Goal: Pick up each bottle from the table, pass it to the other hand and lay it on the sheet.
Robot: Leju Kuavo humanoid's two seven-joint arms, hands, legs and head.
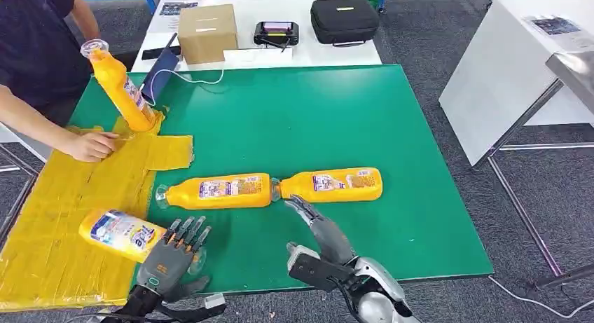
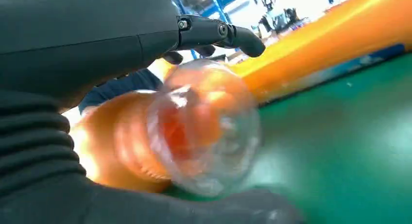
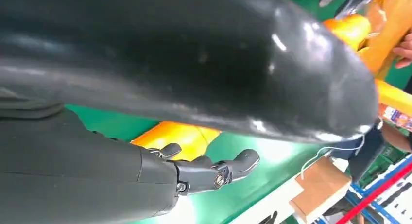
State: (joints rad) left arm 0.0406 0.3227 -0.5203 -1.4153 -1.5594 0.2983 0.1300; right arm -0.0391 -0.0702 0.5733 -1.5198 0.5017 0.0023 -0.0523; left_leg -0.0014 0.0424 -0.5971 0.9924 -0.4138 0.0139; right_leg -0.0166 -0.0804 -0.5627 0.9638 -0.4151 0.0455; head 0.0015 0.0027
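Left hand (image 1: pixel 171 249) sits low left of centre in the head view, fingers open over the clear cap end of a blue-labelled bottle (image 1: pixel 120 232); left wrist view shows that cap (image 2: pixel 204 131) right under the palm, but it's not gripping it. The bottle lies on its side, body on the yellow sheet (image 1: pixel 70 197), cap end poking past the sheet edge over the green table mat (image 1: pixel 336 113).

Right hand (image 1: pixel 308 214) is bottom centre, fingers spread and holding nothing, fingertips just beside the neck of the right-hand bottle (image 1: pixel 330 184); contact not clear. Right wrist view shows its fingers (image 3: pixel 233 166) extended with bottle orange behind them.

Two orange bottles lie end to end mid-frame on the mat: left-hand bottle (image 1: pixel 217 190) and the right-hand one, the first's base touching the second's cap.

Upper left: a person's hand (image 1: pixel 91 146) presses on the sheet; a fourth bottle (image 1: pixel 120 87) stands tilted at the sheet's far edge, cap up.

Top of frame, white table (image 1: pixel 280 57) with cardboard box (image 1: pixel 207 31), black case (image 1: pixel 344 19) and a small device (image 1: pixel 276 33).
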